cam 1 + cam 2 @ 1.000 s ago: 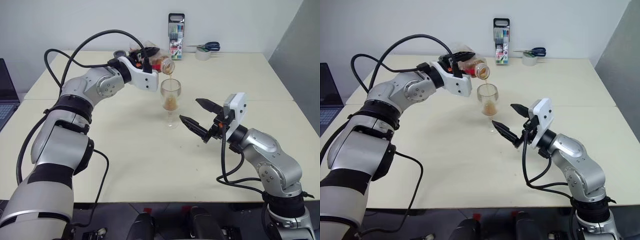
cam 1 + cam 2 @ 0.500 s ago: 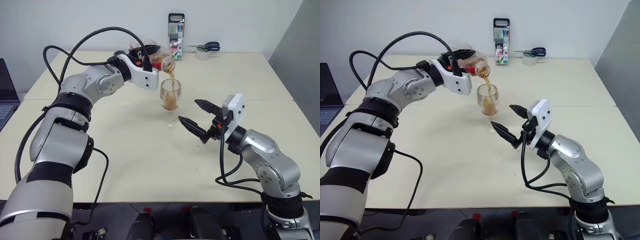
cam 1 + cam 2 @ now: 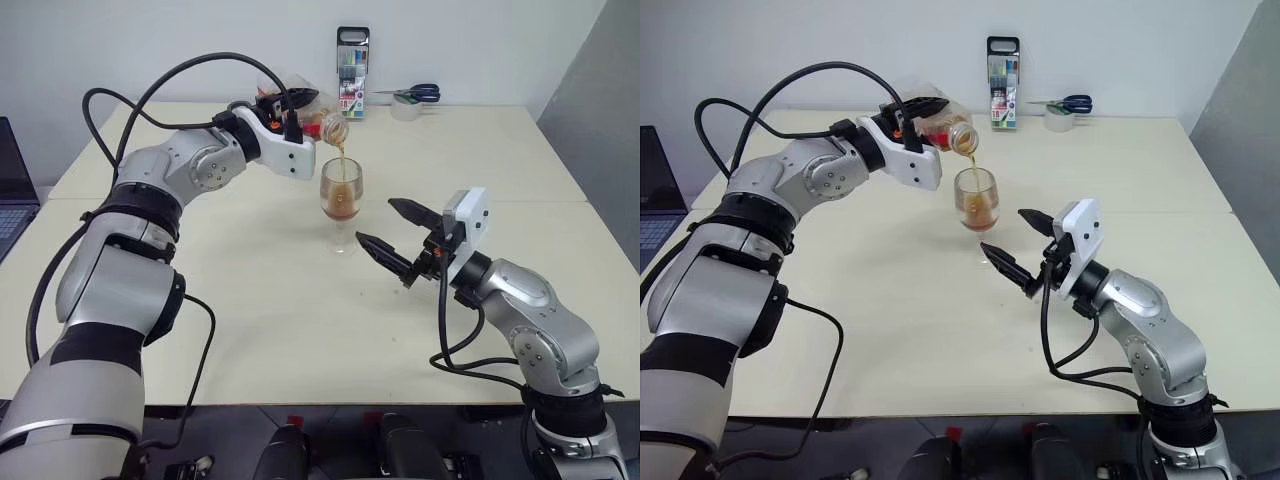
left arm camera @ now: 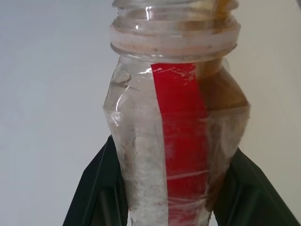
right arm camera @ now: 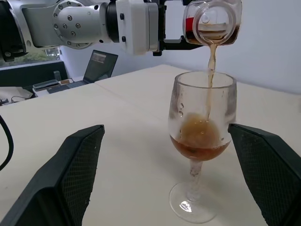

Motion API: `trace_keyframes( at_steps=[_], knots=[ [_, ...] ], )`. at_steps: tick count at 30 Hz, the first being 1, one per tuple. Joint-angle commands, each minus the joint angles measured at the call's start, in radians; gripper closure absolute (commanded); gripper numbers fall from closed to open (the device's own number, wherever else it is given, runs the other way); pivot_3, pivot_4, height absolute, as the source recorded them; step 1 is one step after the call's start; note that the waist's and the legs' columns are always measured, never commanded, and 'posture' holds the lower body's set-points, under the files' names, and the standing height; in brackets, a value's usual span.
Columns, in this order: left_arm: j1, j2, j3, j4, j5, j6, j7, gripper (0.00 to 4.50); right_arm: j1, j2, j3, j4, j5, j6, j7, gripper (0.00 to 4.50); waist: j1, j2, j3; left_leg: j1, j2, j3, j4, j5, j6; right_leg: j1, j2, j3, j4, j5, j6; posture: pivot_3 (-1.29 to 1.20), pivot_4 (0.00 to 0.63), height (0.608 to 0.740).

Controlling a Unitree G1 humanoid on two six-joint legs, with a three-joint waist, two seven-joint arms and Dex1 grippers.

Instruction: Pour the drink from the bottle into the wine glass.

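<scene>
Your left gripper (image 3: 290, 108) is clamped on the bottle (image 3: 312, 120), tipped above the wine glass (image 3: 341, 205) standing mid-table. You see the drink (image 5: 210, 54) falling in a thin stream into the bowl. Your right gripper (image 3: 395, 235) waits near the glass, just right, fingers spread wide, holding nothing.

You face a cream tabletop (image 3: 250, 300) with a seam across it, plain white wall (image 3: 150, 50) behind, grey panel (image 3: 600, 90) at the right, open laptop (image 3: 15, 190) at the left edge, even indoor light
</scene>
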Motion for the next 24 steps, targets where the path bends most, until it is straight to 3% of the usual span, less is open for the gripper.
trace_keyframes(
  at_steps=[1, 24],
  knots=[
    [-0.045, 0.016, 0.003, -0.004, -0.005, -0.002, 0.018, 2.72, 0.004, -0.001, -0.027, -0.029, 0.008, -0.036, 0.006, 0.00, 0.000, 0.000, 0.000, 0.000, 0.000, 0.000, 0.000, 0.000, 0.000, 0.000, 0.000, 0.000, 0.000, 0.000, 0.000, 0.00, 0.150, 0.740],
    [-0.058, 0.005, -0.011, 0.009, -0.007, 0.003, 0.025, 2.72, -0.010, -0.088, -0.115, -0.094, 0.139, 0.042, 0.017, 0.00, 0.000, 0.000, 0.000, 0.000, 0.000, 0.000, 0.000, 0.000, 0.000, 0.000, 0.000, 0.000, 0.000, 0.000, 0.000, 0.00, 0.150, 0.740]
  ],
)
